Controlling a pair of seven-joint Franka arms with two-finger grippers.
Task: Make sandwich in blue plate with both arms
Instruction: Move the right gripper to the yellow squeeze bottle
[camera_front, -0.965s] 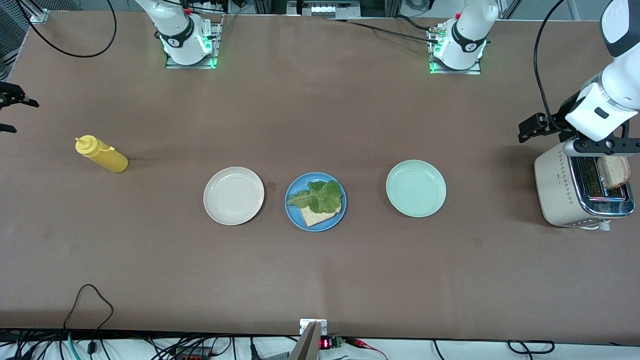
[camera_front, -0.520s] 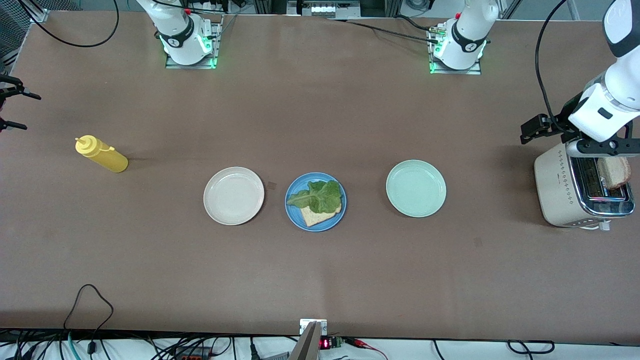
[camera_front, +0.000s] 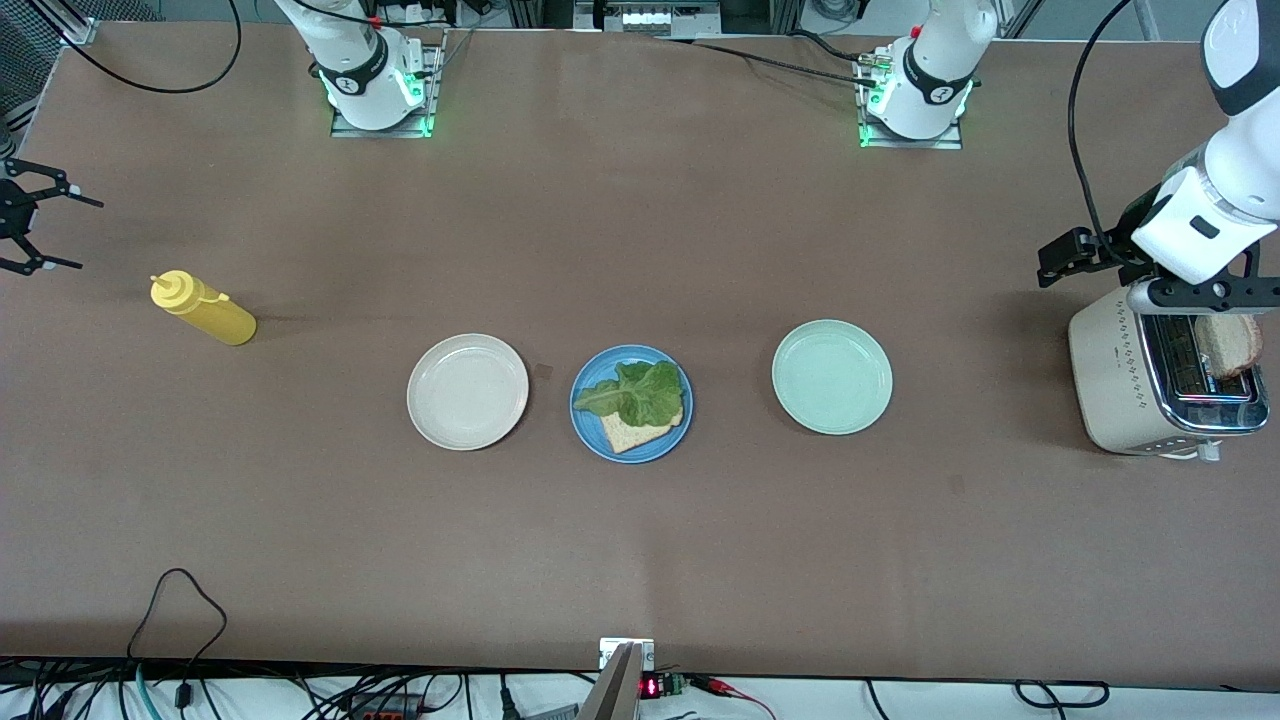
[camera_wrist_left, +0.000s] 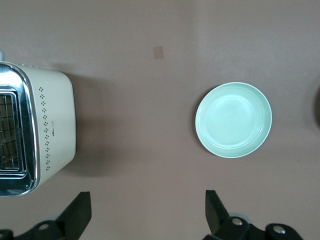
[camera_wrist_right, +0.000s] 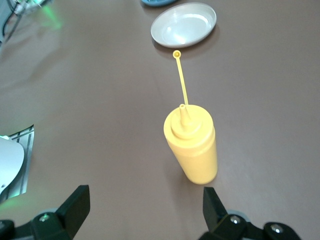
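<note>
While both arms hang w/ spread end effectors, left over toaster, right beside bottle, blue plate sits well apart from both.

**Setting: robotics laboratory**

Two white arms are bolted to metal base plates lit by green indicator lamps on a brown-covered desk. Black cables trail along its edges, with aluminium framing and electronics at the margins. Kitchen props, including a toaster, serve as test items.

front: high overview | wrists: down close (front shares toaster, bottle)
</note>
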